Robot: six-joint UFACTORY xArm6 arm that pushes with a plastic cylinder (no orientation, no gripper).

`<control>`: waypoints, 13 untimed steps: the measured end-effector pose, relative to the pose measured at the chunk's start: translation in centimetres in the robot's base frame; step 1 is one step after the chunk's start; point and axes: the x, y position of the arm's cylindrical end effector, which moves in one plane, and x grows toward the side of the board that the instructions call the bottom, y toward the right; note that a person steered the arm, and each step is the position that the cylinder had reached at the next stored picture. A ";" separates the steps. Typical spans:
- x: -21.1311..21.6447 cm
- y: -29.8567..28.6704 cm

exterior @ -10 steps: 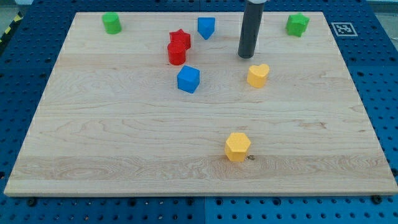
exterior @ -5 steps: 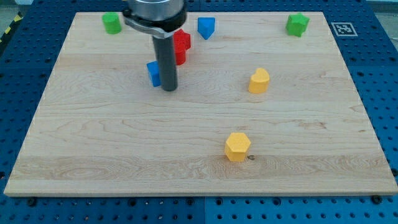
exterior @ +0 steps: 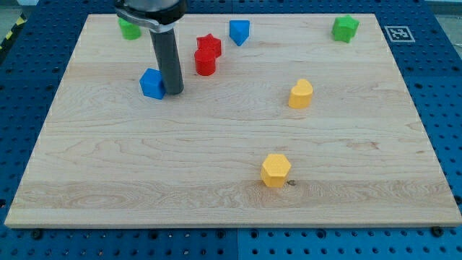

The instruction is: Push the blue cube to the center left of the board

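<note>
The blue cube (exterior: 152,83) sits on the wooden board (exterior: 231,173) in the upper left part, left of centre. My tip (exterior: 174,92) touches the cube's right side, on the board just to its right. The dark rod rises from there to the view's top. A second blue block (exterior: 239,31), wedge-like, lies near the board's top edge, right of the rod.
A red star block (exterior: 209,45) and a red cylinder (exterior: 205,63) sit just right of the rod. Green blocks lie at the top left (exterior: 130,29) and top right (exterior: 345,29). Yellow blocks lie at right of centre (exterior: 300,94) and lower centre (exterior: 275,170).
My tip swept from the upper right to the left, met the blue cube and pushed it left and slightly up. The other blocks have barely moved.
</note>
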 end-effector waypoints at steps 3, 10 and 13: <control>0.0 -6.4; 0.6 -5.4; 4.8 11.1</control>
